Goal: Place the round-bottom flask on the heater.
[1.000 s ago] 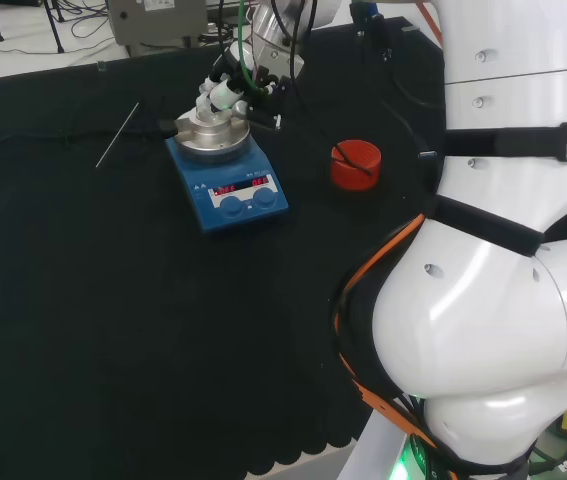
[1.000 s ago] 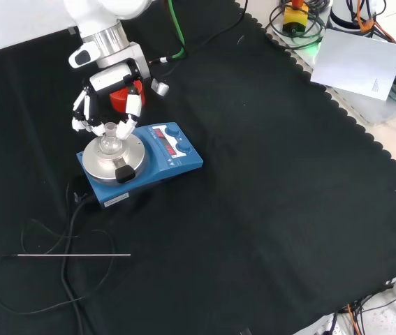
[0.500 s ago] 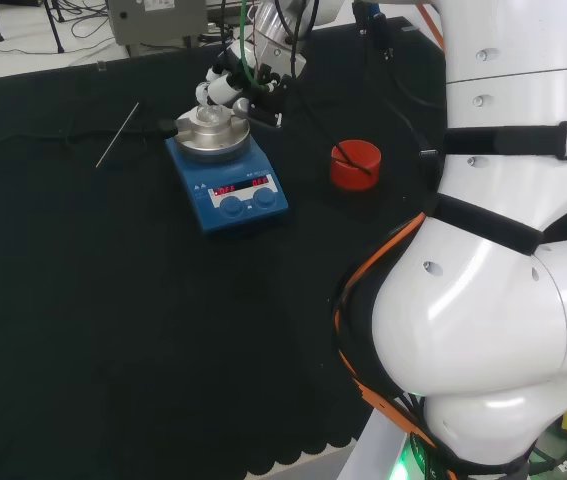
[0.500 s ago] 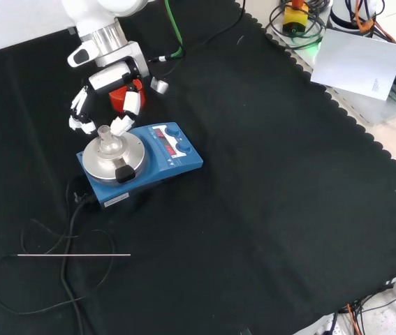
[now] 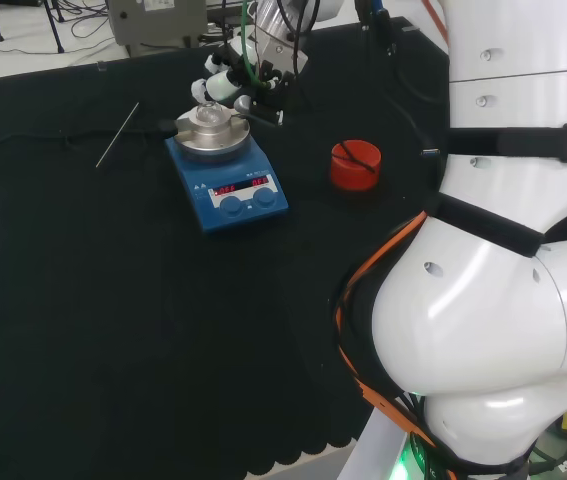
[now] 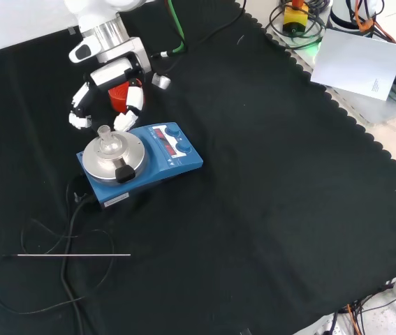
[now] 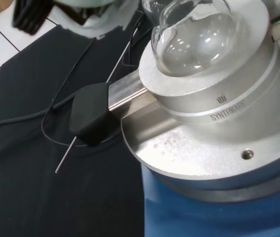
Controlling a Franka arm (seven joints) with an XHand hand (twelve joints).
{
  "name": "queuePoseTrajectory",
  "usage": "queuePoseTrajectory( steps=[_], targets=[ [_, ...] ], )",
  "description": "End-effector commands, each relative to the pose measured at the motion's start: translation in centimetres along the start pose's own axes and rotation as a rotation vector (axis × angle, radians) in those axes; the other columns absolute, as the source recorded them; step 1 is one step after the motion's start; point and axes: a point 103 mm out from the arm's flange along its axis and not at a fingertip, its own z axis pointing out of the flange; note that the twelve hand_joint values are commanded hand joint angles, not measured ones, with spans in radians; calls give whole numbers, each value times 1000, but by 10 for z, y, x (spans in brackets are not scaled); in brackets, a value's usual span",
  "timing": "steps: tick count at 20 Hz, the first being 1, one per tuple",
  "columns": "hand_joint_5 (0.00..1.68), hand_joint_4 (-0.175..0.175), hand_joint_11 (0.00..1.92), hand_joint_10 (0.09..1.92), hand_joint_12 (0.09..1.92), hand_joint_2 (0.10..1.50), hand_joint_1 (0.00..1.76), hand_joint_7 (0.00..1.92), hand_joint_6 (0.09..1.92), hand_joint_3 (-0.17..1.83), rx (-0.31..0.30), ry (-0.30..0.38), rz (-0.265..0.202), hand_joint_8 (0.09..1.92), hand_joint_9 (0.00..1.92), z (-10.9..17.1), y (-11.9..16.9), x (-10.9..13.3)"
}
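Fingers (image 6: pixel 123 120) spread, clear of the glass, holding nothing | flask (image 6: pixel 106 142) sits upright in the heater (image 6: pixel 140 160) block's well | hand (image 6: pixel 107 87) just above and behind | we should lift straight away, avoiding the neck.

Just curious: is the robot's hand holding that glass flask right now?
No. In the front view the hand hangs open above, apart from the flask on the heater.
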Motion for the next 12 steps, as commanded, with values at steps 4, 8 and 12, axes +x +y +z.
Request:
queuePoseTrajectory(
  steps=[4,8,12],
  targets=[
    [401,-31,359,663,1316,617,819,358,491,555,-11,-75,0,665,604,-17,-29,1],
    [395,-25,352,666,1323,621,817,363,464,550,-23,-99,8,669,606,-22,-45,1],
    [409,-23,344,667,1331,629,814,369,416,540,-23,-119,16,673,607,-24,-57,3]
  ],
)
